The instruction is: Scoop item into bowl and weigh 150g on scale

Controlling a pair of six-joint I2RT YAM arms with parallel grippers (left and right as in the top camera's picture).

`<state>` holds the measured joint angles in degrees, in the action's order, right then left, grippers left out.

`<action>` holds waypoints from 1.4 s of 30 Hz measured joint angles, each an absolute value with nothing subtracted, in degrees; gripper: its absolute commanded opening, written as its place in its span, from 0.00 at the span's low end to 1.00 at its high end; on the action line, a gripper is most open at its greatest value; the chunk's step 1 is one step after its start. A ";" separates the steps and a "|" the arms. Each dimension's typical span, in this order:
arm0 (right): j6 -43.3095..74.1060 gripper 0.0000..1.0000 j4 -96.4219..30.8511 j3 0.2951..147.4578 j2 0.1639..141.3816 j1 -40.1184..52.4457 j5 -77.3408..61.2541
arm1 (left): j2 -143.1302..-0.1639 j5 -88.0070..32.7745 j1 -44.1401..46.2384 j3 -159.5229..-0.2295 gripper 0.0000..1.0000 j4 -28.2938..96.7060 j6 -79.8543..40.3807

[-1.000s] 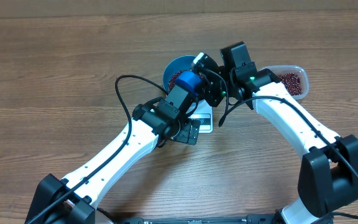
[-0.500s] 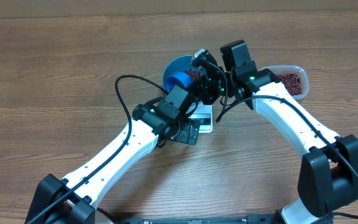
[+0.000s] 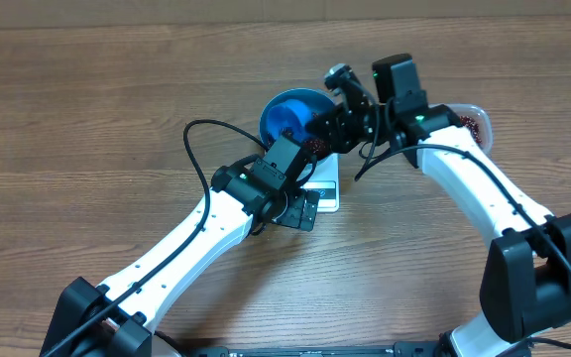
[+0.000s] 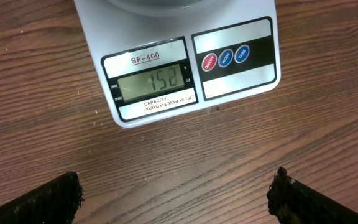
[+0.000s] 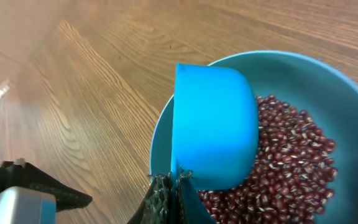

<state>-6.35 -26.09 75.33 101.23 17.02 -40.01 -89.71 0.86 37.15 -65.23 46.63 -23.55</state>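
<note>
The bowl (image 5: 303, 74) is showing bright blue, holding maroon beans (image 5: 291, 162) with pale flecks. The scoop (image 5: 213, 124) is showing lighter blue. The scale (image 4: 188, 68) is showing white, with a grey-green display (image 4: 149, 79), a black band (image 4: 253, 53) and red and blue buttons (image 4: 225, 57). The table (image 4: 36, 93) is showing brown wood grain.

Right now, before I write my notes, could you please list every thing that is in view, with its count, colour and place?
round deep blue bowl: one, bright blue, standing on the scale.
small dark red-brown beans: many, maroon, heaped in the bowl; more in the tub.
flat white square kitchen scale: one, white, on the table, under the bowl.
small blue plastic scoop: one, bright blue, over the beans in the bowl.
clear plastic tub: one, transparent, right of the bowl, partly behind the right arm.
brown wooden table: one, brown, under everything.
left fingers: two, black, open, above the table near the scale's display.
right fingers: two, black, shut on the scoop.
</note>
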 measured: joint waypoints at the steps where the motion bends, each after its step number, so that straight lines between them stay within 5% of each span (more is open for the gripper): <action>1: -6.17 0.03 -26.09 75.33 101.23 16.40 -41.01 | -89.71 0.86 37.15 -65.23 1.00 46.63 -23.55; 42: -4.21 0.03 -24.95 75.33 101.27 14.72 -44.69 | -89.71 0.86 37.15 -65.23 1.00 46.65 -23.55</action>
<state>-4.21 -24.95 75.33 101.27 14.72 -44.69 -89.71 0.86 37.15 -65.23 46.65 -23.55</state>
